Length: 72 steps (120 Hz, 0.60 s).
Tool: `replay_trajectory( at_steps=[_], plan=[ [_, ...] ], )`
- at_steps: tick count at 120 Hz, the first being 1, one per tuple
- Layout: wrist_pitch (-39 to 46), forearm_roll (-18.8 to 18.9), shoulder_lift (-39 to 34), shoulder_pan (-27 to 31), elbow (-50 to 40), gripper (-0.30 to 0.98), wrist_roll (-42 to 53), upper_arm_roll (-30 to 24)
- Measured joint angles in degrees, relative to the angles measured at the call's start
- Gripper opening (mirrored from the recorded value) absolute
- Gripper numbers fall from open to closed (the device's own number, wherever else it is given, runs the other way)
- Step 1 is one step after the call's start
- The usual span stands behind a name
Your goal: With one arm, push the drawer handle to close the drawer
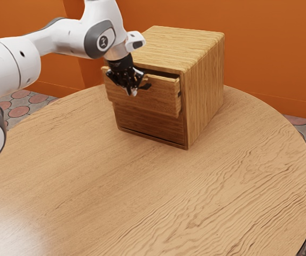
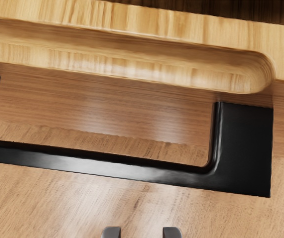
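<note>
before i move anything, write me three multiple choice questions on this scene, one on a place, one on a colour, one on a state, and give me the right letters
1. Where in the cabinet is the drawer?
a) In its lower part
b) In its upper part
c) In its back

2. What colour is the drawer's handle?
a) Black
b) Red
c) White

3. How does the drawer stand?
a) Fully shut
b) Taken out and lying on the floor
c) Partly open

Right letters:
1 b: the exterior view shows the drawer front near the cabinet's top, with a darker wooden panel below it.
2 a: in the wrist view, the bar and its wide end are black against the wood.
3 c: the front juts out from the cabinet, with a dark gap behind its top edge.
</note>
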Motion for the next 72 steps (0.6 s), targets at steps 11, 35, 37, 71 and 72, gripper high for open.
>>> replay_trajectory(
  at_steps=[11, 35, 37, 71, 72],
  plan=[
    [1.4, 0.0, 0.6, 0.3, 0.6, 0.02, 0.1, -0.4],
    [4.5, 0.1, 1.2, 1.3, 0.8, 0.02, 0.6, -2.1],
    [4.8, 0.0, -0.6, 1.3, -1.9, 0.02, 0.6, -2.1],
    [-3.3, -3.5, -33.6, 0.6, -32.5, 0.32, -1.8, -2.7],
    [-3.8, -3.8, -33.8, 0.6, -31.8, 0.33, -1.8, -2.7]
  ],
)
